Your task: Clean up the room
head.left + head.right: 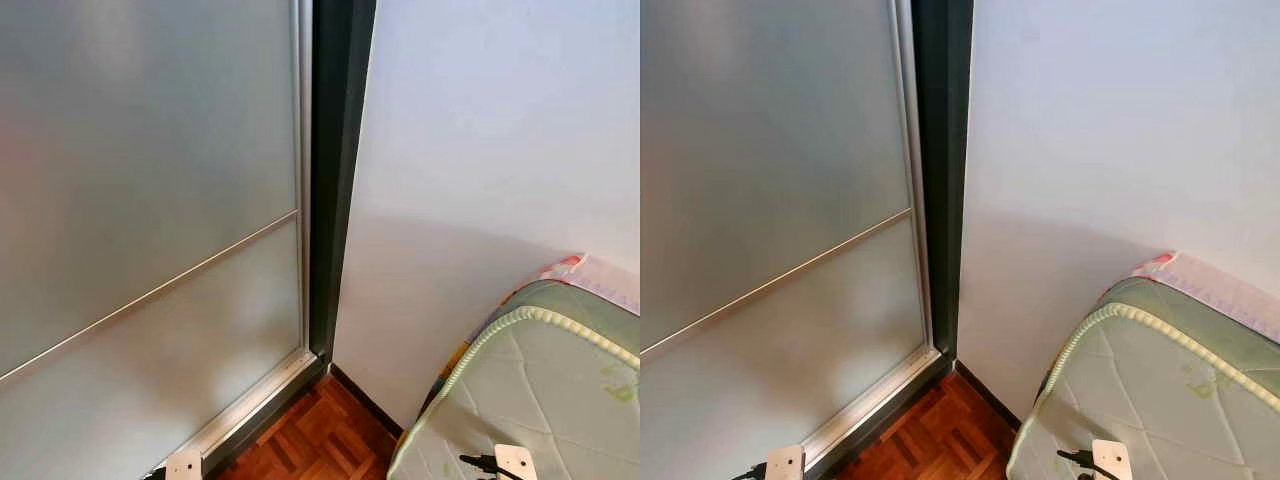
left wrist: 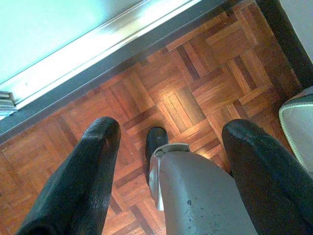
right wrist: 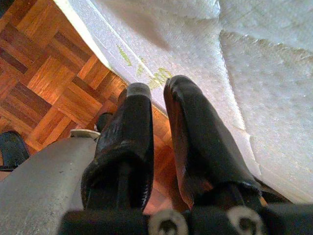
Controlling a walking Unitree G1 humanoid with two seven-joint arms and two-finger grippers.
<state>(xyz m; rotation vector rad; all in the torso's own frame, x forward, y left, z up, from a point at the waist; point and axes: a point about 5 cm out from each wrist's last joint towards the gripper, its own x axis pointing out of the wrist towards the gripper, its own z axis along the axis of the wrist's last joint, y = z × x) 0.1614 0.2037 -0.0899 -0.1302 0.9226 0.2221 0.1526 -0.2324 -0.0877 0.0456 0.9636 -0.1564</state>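
Note:
I face a room corner with no loose item in sight. My left gripper (image 2: 171, 128) hangs open over the parquet floor (image 2: 186, 83), its two black fingers (image 2: 93, 161) wide apart with nothing between them. My right gripper (image 3: 157, 88) hangs slightly open and empty, close beside the quilted side of a mattress (image 3: 205, 44). Part of my own grey leg (image 2: 195, 191) shows below each gripper. The white ends of both arms (image 1: 183, 465) just reach the bottom edge of the head views.
A frosted glass sliding door (image 1: 140, 220) with a metal floor track (image 2: 98, 46) stands on the left. A dark frame (image 1: 335, 170) joins it to a white wall (image 1: 490, 150). The mattress (image 1: 540, 390) lies at the lower right, leaving a narrow strip of parquet (image 1: 320, 440).

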